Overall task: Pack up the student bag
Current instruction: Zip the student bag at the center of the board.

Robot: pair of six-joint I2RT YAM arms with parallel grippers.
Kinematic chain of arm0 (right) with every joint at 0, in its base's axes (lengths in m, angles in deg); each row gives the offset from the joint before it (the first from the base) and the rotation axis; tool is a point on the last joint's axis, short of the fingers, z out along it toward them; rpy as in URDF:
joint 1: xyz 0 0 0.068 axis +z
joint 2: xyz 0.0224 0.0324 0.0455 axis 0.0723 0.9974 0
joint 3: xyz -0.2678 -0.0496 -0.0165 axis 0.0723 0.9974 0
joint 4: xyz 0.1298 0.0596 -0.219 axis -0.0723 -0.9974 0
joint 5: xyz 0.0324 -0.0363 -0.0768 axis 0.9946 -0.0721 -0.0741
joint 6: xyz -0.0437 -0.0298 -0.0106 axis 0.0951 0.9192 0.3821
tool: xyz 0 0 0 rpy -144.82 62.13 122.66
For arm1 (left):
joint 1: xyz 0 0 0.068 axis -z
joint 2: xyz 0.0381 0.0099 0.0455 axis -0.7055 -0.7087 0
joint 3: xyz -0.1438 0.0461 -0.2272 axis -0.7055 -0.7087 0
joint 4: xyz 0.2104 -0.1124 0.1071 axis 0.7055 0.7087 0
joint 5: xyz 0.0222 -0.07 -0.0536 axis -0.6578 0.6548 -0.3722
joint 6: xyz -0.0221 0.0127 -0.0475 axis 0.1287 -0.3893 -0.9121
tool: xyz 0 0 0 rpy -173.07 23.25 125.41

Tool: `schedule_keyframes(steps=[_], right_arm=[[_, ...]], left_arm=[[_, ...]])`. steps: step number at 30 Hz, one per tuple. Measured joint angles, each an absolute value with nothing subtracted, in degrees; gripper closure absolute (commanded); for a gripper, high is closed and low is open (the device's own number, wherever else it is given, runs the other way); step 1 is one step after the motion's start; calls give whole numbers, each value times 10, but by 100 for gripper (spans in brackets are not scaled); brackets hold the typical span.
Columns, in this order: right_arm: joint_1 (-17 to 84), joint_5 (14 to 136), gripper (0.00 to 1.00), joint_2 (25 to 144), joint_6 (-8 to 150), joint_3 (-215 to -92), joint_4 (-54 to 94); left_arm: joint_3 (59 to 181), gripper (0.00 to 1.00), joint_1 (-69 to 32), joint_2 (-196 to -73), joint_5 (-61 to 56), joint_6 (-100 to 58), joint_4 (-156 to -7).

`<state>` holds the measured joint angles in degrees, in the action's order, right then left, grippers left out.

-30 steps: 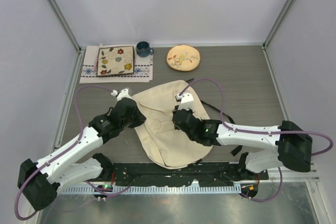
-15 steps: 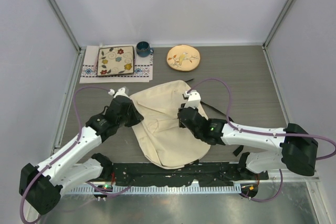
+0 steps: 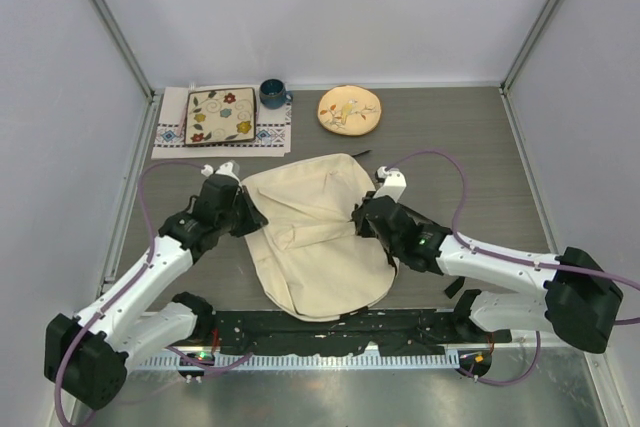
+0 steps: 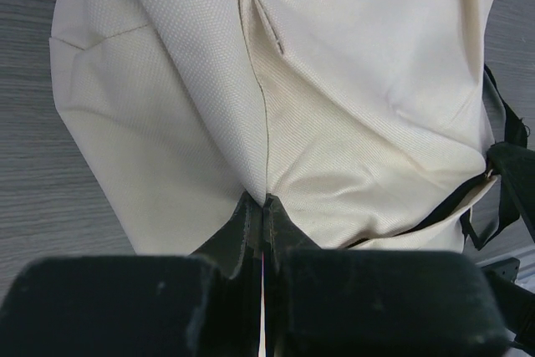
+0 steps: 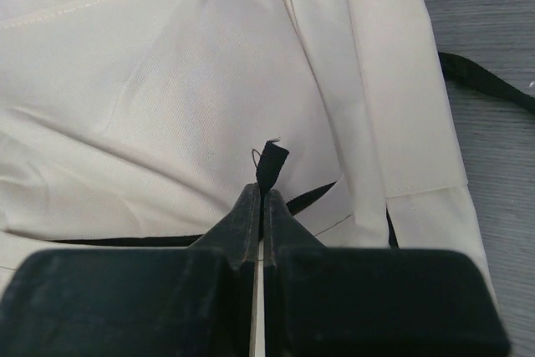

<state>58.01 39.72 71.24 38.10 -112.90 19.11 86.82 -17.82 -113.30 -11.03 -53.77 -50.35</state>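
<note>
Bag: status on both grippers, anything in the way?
Left gripper shut on bag fabric, left edge. Right gripper shut on black pull tab. Bag lying on table. Plate, cup at far edge, apart from it.

Cropped and hidden
Wrist frames crop the bag (image 3: 315, 247); strap (image 5: 491, 89) mostly under it; from above, wrists cover left hand (image 3: 243, 215) and right hand (image 3: 360, 219) tips.

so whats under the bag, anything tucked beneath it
The student bag lies flat on the grey table. A black strap runs out from beneath its edge. Anything else under it is covered by the cream fabric and cannot be seen.
</note>
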Motion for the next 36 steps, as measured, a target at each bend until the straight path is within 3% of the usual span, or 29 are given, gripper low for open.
schedule_keyframes(steps=[16, 36], right_arm=[[512, 483, 99, 681, 346, -1090, 237], [505, 450, 99, 672, 259, -1027, 286]], left_arm=[[873, 100, -256, -1156, -35, -504, -504], [881, 100, -320, -1224, 24, -463, -528]])
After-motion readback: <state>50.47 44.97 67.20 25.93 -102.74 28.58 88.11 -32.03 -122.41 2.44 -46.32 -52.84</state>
